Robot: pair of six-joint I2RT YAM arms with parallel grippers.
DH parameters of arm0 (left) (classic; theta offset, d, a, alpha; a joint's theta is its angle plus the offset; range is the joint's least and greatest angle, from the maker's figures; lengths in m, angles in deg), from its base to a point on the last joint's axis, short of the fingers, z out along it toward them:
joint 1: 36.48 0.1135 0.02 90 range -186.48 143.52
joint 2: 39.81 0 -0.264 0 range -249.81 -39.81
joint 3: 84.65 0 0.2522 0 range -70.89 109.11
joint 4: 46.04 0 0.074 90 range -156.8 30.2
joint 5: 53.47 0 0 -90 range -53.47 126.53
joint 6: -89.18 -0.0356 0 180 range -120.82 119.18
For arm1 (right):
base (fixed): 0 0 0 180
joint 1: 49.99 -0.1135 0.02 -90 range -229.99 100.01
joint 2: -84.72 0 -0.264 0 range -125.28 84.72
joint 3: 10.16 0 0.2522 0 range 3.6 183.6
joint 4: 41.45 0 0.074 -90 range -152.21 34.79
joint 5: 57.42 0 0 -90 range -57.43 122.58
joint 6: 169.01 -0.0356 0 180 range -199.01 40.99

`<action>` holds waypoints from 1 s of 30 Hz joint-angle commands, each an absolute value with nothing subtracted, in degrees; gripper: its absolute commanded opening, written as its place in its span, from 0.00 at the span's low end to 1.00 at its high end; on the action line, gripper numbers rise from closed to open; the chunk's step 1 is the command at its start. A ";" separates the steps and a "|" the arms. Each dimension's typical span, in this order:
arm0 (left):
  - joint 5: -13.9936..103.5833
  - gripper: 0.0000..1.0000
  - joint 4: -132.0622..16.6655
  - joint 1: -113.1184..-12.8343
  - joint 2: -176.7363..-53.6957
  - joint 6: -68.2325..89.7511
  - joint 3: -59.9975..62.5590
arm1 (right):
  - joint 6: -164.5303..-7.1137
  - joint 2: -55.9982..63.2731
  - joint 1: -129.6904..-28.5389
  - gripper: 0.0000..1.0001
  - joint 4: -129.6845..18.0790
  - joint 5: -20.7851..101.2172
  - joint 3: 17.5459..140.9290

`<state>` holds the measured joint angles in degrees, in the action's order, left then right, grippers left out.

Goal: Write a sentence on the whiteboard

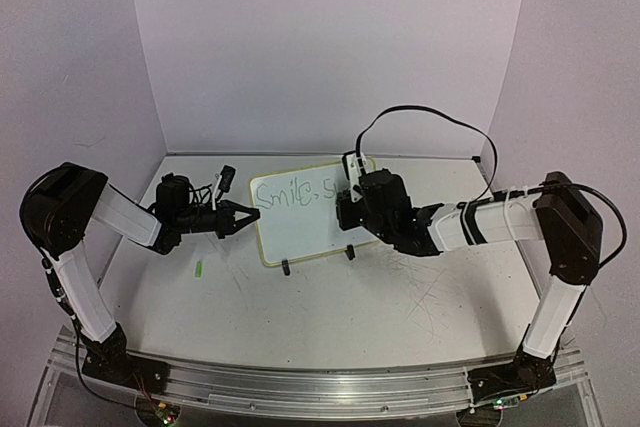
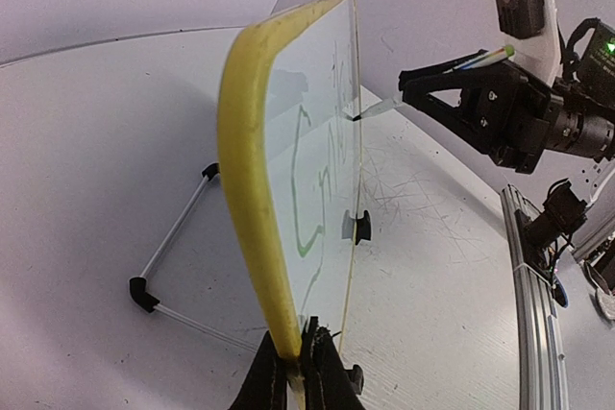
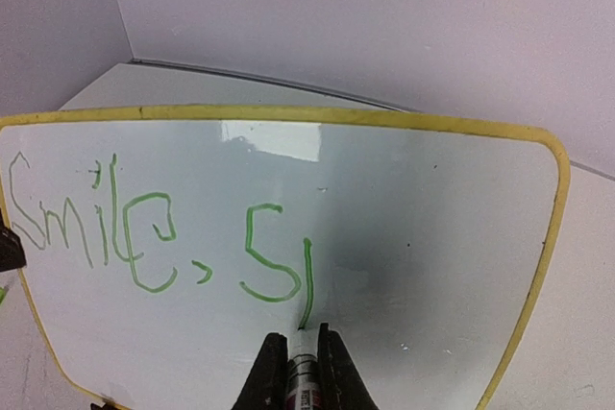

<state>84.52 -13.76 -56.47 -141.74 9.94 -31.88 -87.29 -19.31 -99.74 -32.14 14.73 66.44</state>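
Note:
The whiteboard [image 1: 300, 232] stands tilted on its feet at the table's middle back. The sentence [image 1: 295, 192] in green reads "Smile, s" plus one vertical stroke [image 3: 307, 276]. My left gripper [image 1: 248, 215] is shut on the whiteboard's left yellow frame edge [image 2: 252, 189], with its fingertips [image 2: 296, 362] pinching the frame. My right gripper [image 1: 345, 199] is shut on a green marker [image 3: 306, 372], whose tip touches the board at the bottom of the vertical stroke. The right gripper [image 2: 423, 84] and the marker tip [image 2: 370, 110] also show in the left wrist view. The whiteboard [image 3: 432, 237] fills the right wrist view.
A small green piece [image 1: 199, 269] lies on the table in front of the left gripper. The board's wire stand [image 2: 173, 237] sits behind it, and a black foot [image 2: 357, 227] in front. White walls close off three sides. A metal rail [image 1: 300, 387] runs along the near edge.

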 commanded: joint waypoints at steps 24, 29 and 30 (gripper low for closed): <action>79.52 0.00 -19.14 -56.34 -142.38 3.57 -32.23 | -85.53 -18.26 -98.54 0.00 -29.90 15.30 73.06; 79.51 0.00 -19.11 -56.36 -142.38 3.57 -32.22 | -85.51 -19.39 -98.29 0.00 -29.90 15.74 74.19; 79.54 0.00 -19.11 -56.34 -142.38 3.57 -32.22 | -85.51 -19.53 -98.25 0.00 -29.94 16.00 74.36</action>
